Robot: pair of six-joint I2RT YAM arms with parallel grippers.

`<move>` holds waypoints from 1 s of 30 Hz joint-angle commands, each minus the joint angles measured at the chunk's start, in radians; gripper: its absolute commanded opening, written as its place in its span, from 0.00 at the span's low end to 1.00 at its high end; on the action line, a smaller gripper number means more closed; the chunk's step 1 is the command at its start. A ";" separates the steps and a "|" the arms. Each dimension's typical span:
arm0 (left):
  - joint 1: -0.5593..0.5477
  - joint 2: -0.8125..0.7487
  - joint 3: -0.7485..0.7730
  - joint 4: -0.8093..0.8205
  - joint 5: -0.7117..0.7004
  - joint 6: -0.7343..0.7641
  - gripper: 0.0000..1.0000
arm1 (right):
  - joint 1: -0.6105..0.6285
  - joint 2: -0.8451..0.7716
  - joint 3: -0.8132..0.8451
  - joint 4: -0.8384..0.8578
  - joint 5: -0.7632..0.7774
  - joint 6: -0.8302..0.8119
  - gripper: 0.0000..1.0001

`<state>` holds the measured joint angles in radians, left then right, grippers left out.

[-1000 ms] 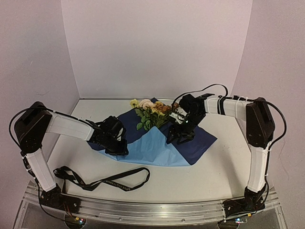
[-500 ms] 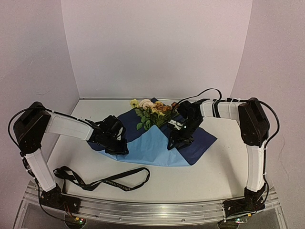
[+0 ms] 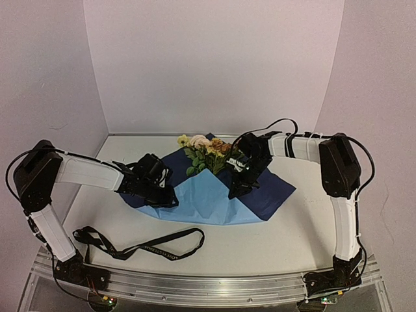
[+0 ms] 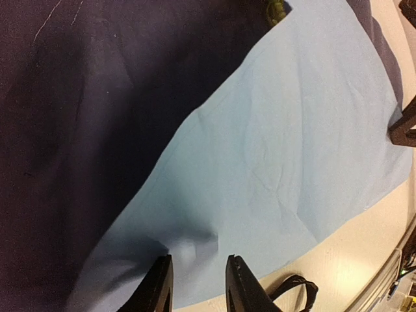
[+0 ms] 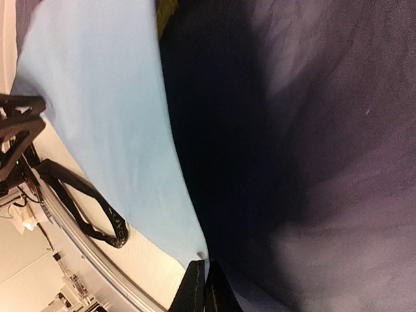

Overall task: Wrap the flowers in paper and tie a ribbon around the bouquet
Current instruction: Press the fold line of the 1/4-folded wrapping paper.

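I have the paper (image 3: 198, 201) spread on the counter (image 3: 292, 231), its light blue flap turned up over the middle and dark blue wings showing on either side. The flowers (image 3: 205, 153) lie at the paper's far edge. Their heads poke out beyond it and their stems run toward me under the flap, so the bundle's long axis goes from far to near.

My right gripper (image 3: 235, 190) sits just right of that axis, down on the paper where the flap's right edge meets the dark wing. In its wrist view the fingers (image 5: 195, 292) are pressed tight together. I cannot tell whether a fold of paper is caught between them.

My left gripper (image 3: 164, 199) is at the paper's left side, by the flap's near left corner. Its jaws stand a little apart, light blue sheet shows in the gap, and nothing is pinched that I can make out.

The ribbon (image 3: 162, 255) lies off the paper's near left corner, untouched and closer to my left arm.

I judge that the next fold turns on the right wing, which has to swing left across the stems, and the right gripper is the nearer one.
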<state>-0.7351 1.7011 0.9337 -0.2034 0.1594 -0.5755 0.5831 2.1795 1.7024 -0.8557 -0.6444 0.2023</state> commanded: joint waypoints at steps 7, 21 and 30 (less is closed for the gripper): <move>-0.009 -0.024 0.000 0.034 -0.011 0.017 0.29 | 0.000 0.083 0.137 -0.005 0.153 0.020 0.00; 0.014 0.018 -0.090 -0.004 -0.149 -0.172 0.21 | 0.004 0.149 0.253 -0.074 0.197 0.039 0.00; 0.014 -0.038 -0.167 -0.038 -0.189 -0.286 0.12 | 0.005 0.167 0.290 -0.102 0.203 0.046 0.00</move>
<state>-0.7236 1.6948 0.8156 -0.1662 0.0062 -0.7938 0.5841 2.3264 1.9404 -0.9348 -0.4629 0.2376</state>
